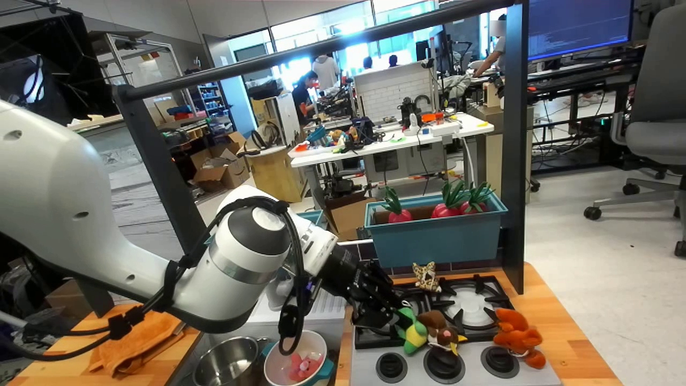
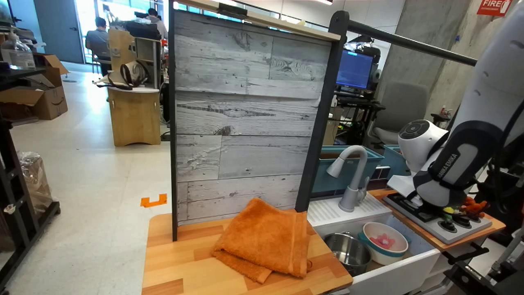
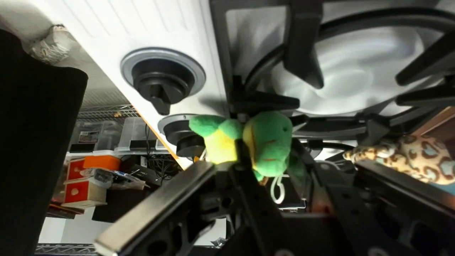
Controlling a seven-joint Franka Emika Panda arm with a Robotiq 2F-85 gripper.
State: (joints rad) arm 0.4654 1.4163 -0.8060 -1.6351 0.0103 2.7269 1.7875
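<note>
Room above burner point(image 1: 472, 308); brown plush point(image 1: 440, 328) crowds green plush point(image 1: 414, 335); planter point(image 1: 437, 242) blocks behind.

Apparently plush green toy point(image 3: 269, 145), glossy metal pot point(image 2: 348, 253).

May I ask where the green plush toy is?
In the wrist view, the green plush toy is near centre, at the gripper, just right of a black stove knob.
</note>
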